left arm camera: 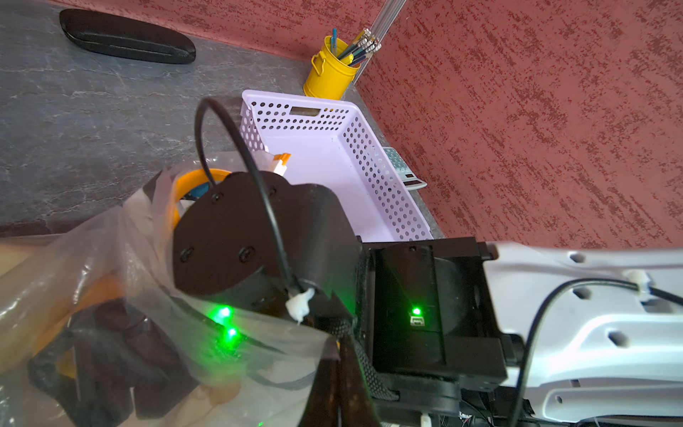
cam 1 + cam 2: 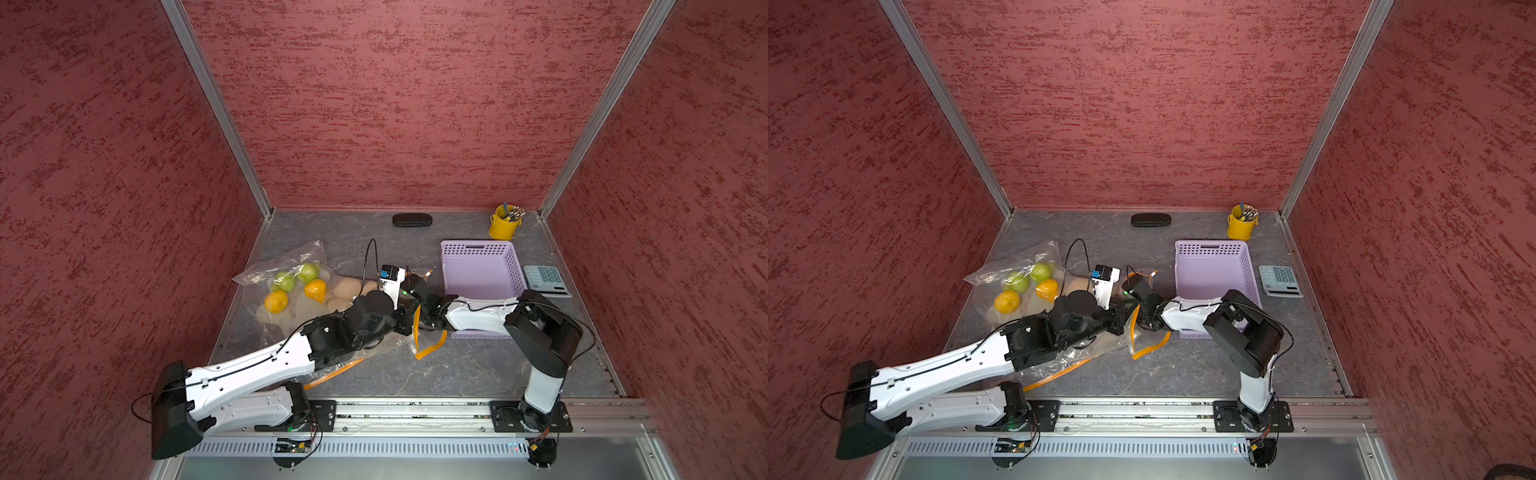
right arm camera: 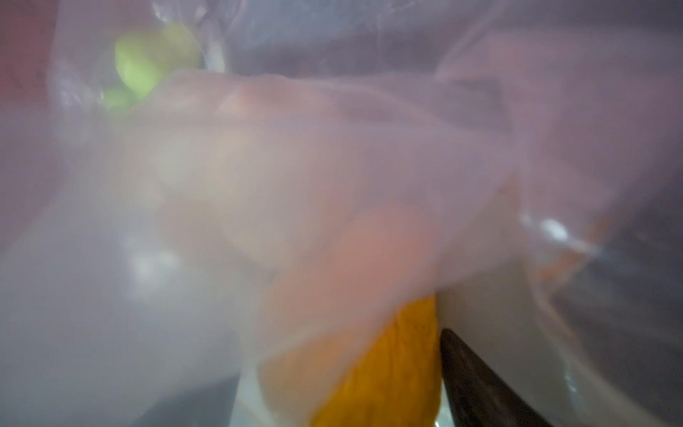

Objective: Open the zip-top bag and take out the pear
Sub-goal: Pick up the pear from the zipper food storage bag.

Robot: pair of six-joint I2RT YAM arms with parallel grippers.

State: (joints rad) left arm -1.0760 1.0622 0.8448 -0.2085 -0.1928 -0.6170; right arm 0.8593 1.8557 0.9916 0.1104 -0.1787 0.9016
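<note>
Inside, red textured walls ring grey marbled tabletop bearing bag

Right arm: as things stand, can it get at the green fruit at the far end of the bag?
Probably yes, with some pushing. The right arm is in through the zip-top bag's open mouth, but loose film and pale fruit lie between its fingers and the green fruit.

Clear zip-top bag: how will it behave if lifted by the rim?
Probably floppy: the bag is creased and sags around its contents. Likely bottom-heavy; the round green fruit and orange fruit may roll and shift inside. The film looks glossy, so it could slip under a light pinch.
</note>
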